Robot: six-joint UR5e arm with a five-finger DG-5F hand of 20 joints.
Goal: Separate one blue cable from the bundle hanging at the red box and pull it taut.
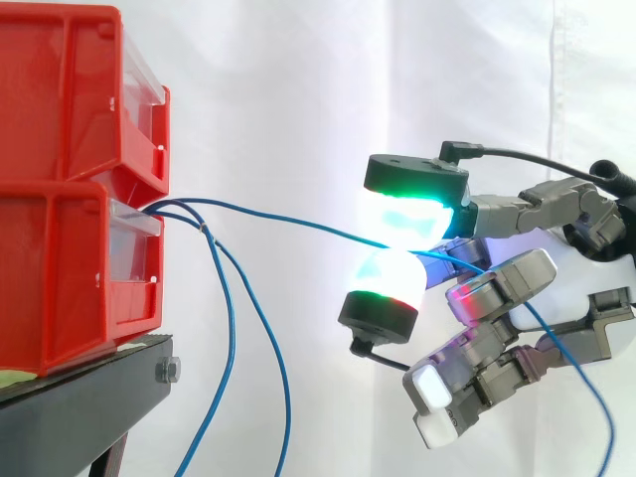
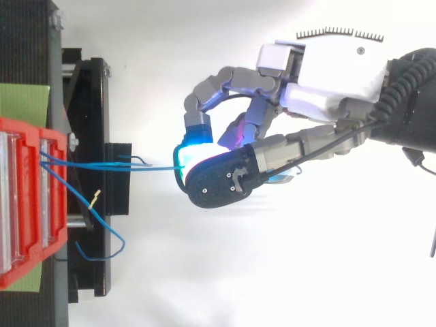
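Fig. 1. My robot hand (image 1: 502, 283) is clamped on 1 blue cable (image 1: 288, 219), pinched between opposed glowing pads (image 1: 412, 214), well to the right of the red box (image 1: 60, 268) on its black stand (image 1: 89, 397). The cable runs nearly straight from the front of the red box, just under the bin stacked on it, to the pinch, then trails downward past my fingers. 2 other blue strands (image 1: 284, 388) hang loose beside the stand.
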